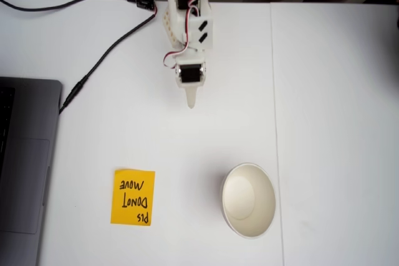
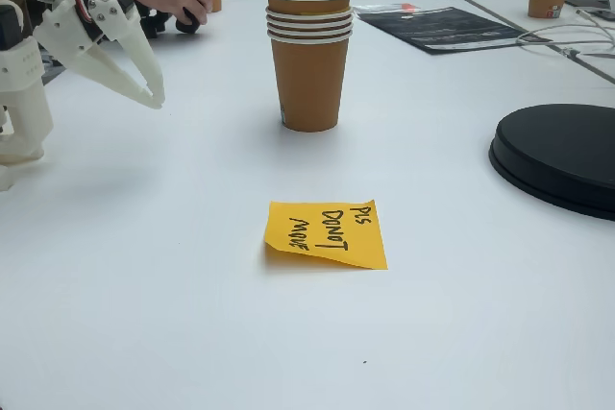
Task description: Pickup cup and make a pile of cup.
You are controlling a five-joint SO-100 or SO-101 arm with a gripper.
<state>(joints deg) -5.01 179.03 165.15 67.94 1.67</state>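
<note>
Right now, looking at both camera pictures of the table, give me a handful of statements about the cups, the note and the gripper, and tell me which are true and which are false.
1. The pile of cups stands upright on the white table. True.
2. The gripper is clamped on the pile. False: in the side fixed view it hangs off to the left of it, holding nothing.
3. The orange sticky note reads "PLS DONOT MOVE". True.
4. The sticky note is tucked under the pile. False: it lies apart from it on bare table.
5. A grey laptop sits at the left edge of the top-down fixed view. True.
6. The pile is a single cup. False: several stacked rims show.
</note>
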